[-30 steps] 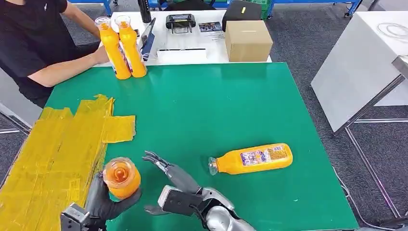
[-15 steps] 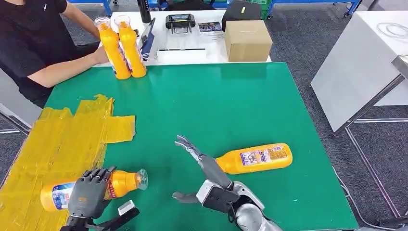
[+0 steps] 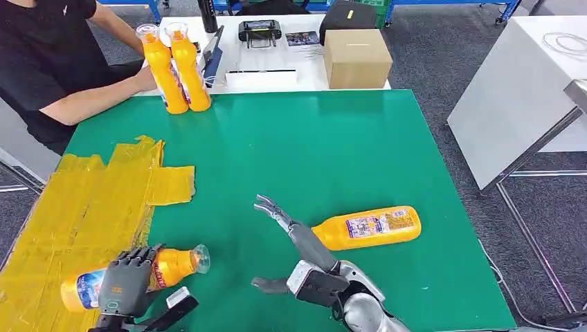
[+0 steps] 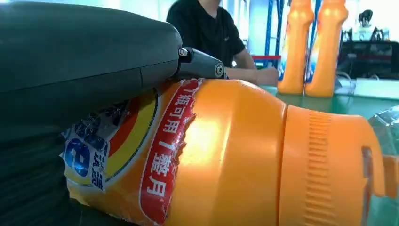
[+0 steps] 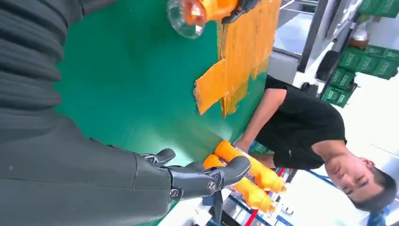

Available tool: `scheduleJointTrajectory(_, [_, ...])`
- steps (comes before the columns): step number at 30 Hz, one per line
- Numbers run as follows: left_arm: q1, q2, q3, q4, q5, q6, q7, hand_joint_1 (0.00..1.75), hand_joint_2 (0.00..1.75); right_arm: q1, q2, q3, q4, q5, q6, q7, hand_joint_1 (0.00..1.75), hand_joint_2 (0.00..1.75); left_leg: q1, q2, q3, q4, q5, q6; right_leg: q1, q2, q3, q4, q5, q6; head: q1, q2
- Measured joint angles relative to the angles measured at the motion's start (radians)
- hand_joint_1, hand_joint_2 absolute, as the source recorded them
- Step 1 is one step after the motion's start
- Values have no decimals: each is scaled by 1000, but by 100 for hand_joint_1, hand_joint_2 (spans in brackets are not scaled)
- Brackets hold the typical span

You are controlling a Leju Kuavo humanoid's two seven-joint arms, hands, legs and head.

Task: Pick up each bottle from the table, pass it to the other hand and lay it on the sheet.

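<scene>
A person [image 3: 41, 62] is seated at the far left, a hand beside two upright bottles [image 3: 176, 66]. On the yellow sheet [image 3: 76, 207], a lying bottle [image 3: 138, 273] is held by the left hand [image 3: 124, 287], its cap end reaching onto the green table [image 3: 311, 145]. The right hand [image 3: 297, 259] is spread wide and holds nothing. Just beside its fingers [image 3: 273, 211], another bottle [image 3: 367, 228] is seen lying on the table. A box [image 3: 356, 59] is set behind.

Bright, even light; blown-out wrist backgrounds
</scene>
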Motion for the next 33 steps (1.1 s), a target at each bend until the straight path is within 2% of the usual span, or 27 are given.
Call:
scheduleJointTrajectory(1, [0,3,-4,3,-2,-3,3,175,175,0,0,0,0,0,0,0,0,175,0,0,0,0,0,0,0,0,0,0,0,0,0,0])
scheduleJointTrajectory(2, [0,5,-8,6,-2,-6,4,155,175,-1,0,0,0,0,1,0,0,175,0,0,0,0,0,0,0,0,0,0,0,0,0,0])
scheduleJointTrajectory(3, [0,7,-11,10,-2,-7,5,0,175,-2,0,0,0,0,1,0,0,175,0,0,0,0,0,0,0,0,0,0,0,0,0,0])
scheduleJointTrajectory(11, [-20,41,-35,54,-25,-49,42,0,175,-16,0,0,2,-5,10,0,0,175,0,-1,2,0,0,0,0,-1,2,0,0,0,0,0])
scheduleJointTrajectory(12, [-25,45,-37,62,-26,-50,45,0,0,-18,0,-1,2,-5,10,0,0,175,0,-1,3,0,0,0,0,-1,3,0,0,0,0,0])
scheduleJointTrajectory(22, [-61,95,-56,127,-31,-88,69,0,0,-41,0,-2,17,-11,22,0,0,175,0,-7,8,-1,2,-1,0,-6,9,0,0,0,0,0])
scheduleJointTrajectory(33, [-73,118,-63,159,9,-109,65,0,0,-52,0,0,37,-17,27,0,0,175,-1,-8,8,-1,3,0,-1,-7,10,0,0,0,0,0])
